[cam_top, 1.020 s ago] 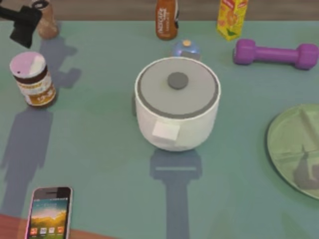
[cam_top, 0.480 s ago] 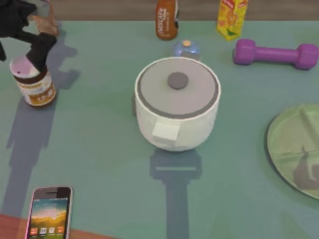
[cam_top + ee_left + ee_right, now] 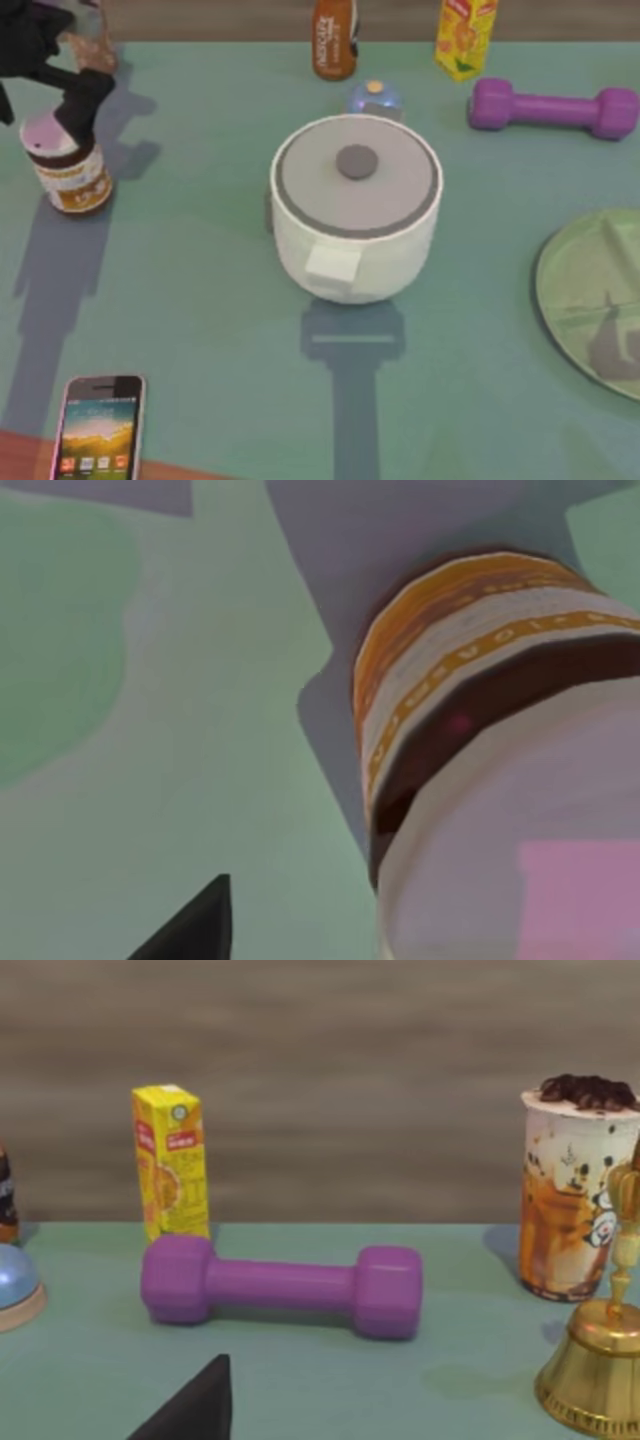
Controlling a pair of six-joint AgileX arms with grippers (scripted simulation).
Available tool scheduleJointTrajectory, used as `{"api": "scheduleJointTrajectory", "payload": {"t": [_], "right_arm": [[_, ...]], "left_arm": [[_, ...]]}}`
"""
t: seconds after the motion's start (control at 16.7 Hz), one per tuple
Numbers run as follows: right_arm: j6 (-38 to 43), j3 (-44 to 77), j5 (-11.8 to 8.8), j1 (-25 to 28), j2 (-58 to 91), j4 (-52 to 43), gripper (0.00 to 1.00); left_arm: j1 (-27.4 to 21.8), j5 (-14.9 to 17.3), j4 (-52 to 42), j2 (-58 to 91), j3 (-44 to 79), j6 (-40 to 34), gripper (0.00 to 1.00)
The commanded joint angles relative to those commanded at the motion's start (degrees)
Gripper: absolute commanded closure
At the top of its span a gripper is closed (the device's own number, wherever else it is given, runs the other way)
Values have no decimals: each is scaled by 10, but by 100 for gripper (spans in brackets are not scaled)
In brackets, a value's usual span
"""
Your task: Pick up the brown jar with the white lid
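Although the left gripper (image 3: 62, 100) is set directly over the short round dark-brown jar (image 3: 72, 170) near the table's far left corner, it cannot be told whether its fingers are spread or already pressed to the jar. The jar stands upright, its long axis vertical, on the green table (image 3: 200, 320), with the flat round white lid (image 3: 42, 132) partly hidden under one dark finger in the top view. In the left wrist view the jar's label band (image 3: 470, 660) and lid fill the right part of the frame very close below the hand, one dark fingertip (image 3: 195, 930) showing apart from the jar to one side. The jar is judged to lie straight beneath the left hand, so the coming move turns on a short vertical closing and lift. The right arm is out of the top view; by its wrist view it is parked near the right side.

One brown jar and one white lid of that size are counted.
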Motion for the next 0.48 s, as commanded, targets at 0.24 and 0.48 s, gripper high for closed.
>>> {"api": "scheduleJointTrajectory", "payload": {"t": [0.24, 0.48], "right_arm": [[0, 0, 0, 0, 0, 0, 0], [0, 0, 0, 0, 0, 0, 0]], "left_arm": [[0, 0, 69, -13, -87, 0, 0], [0, 0, 123, -21, -146, 1, 0]]}}
